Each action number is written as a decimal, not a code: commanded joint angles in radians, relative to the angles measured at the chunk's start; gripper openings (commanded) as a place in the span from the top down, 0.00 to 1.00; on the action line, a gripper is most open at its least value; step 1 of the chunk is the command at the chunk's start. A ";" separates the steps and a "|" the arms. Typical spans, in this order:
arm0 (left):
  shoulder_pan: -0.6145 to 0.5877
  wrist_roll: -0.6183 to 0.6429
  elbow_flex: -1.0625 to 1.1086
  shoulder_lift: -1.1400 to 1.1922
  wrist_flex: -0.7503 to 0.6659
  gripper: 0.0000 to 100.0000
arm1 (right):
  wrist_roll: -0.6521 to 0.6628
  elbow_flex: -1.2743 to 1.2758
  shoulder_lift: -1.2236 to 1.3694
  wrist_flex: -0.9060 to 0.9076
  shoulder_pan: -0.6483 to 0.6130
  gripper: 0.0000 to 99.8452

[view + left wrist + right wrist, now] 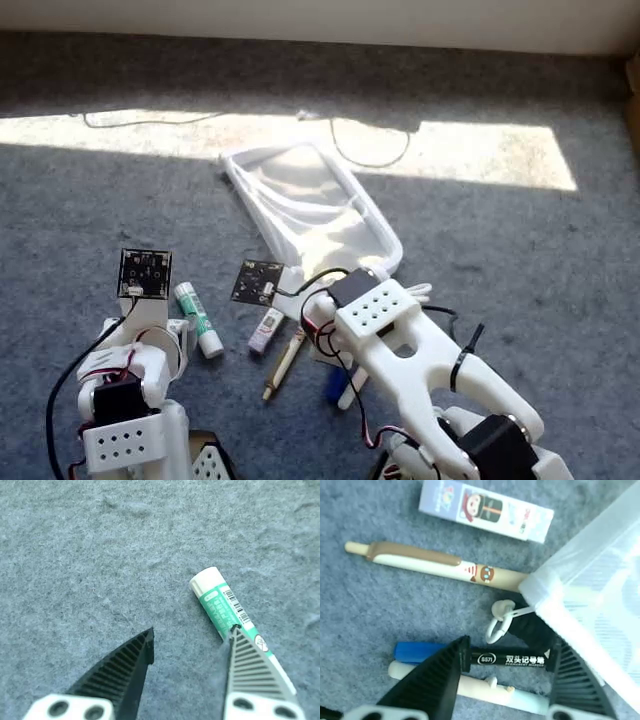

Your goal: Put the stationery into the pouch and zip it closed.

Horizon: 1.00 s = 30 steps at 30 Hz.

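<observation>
The white mesh pouch [312,212] lies flat on the carpet, and its corner [590,595] with the white zipper pull ring [499,618] is just past my right gripper [510,644]. That gripper is open above a black marker with a blue cap [470,656] and a white pen [470,687]. Beyond them lie a beige pen [435,562] and a small eraser box [485,510]. My left gripper [191,635] is open over the carpet, one finger overlapping the green and white glue stick [222,609]. In the high view the glue stick [198,318] lies beside the left arm.
Grey carpet covers the floor, with a bright sunlit band [480,150] behind the pouch. A thin cable [370,160] runs along the far side near the pouch. The beige pen [284,362] and eraser box [266,330] lie between the two arms.
</observation>
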 commanded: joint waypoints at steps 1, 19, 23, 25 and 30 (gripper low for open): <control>-0.010 0.008 -0.005 0.001 -0.014 0.77 | 0.011 -0.008 0.067 -0.070 0.013 0.76; -0.010 0.008 -0.005 0.001 -0.014 0.77 | 0.009 -0.090 0.202 -0.070 0.019 1.00; -0.010 0.008 -0.005 0.001 -0.014 0.77 | 0.009 -0.088 0.065 -0.067 0.021 1.00; -0.010 0.008 -0.005 0.001 -0.014 0.77 | 0.009 -0.088 0.015 -0.036 0.021 1.00; -0.010 0.008 -0.005 0.001 -0.014 0.77 | 0.006 -0.116 -0.084 0.031 0.021 1.00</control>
